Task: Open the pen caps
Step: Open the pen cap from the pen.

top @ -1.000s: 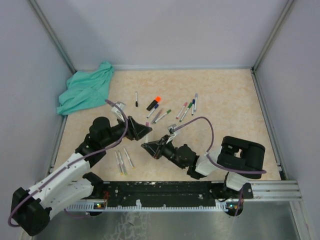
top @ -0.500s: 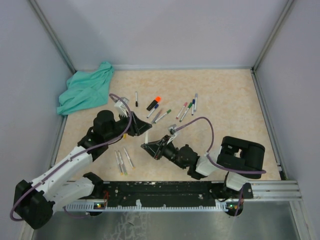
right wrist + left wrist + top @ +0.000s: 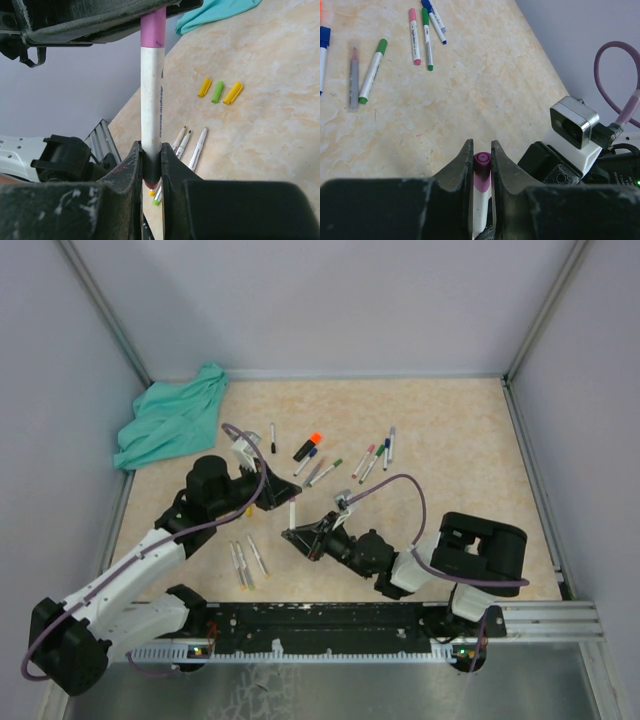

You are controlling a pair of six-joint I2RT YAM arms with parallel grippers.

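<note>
The left jaws pinch the purple cap (image 3: 481,166) from both sides, its top just proud of their tips; the right jaws clamp the lower end of the same pen's white barrel (image 3: 152,95), so the pen is held between the two arms above the bench (image 3: 450,440); three loose caps (image 3: 217,91), yellow and green, lie on the bench beyond, bare pens (image 3: 192,145) nearer, capped pens (image 3: 415,35) farther off. The likely risks: the bite on the cap looks shallow, so a pull may slip off it; a pull off the barrel's line could drag the pen through the right jaws.
</note>
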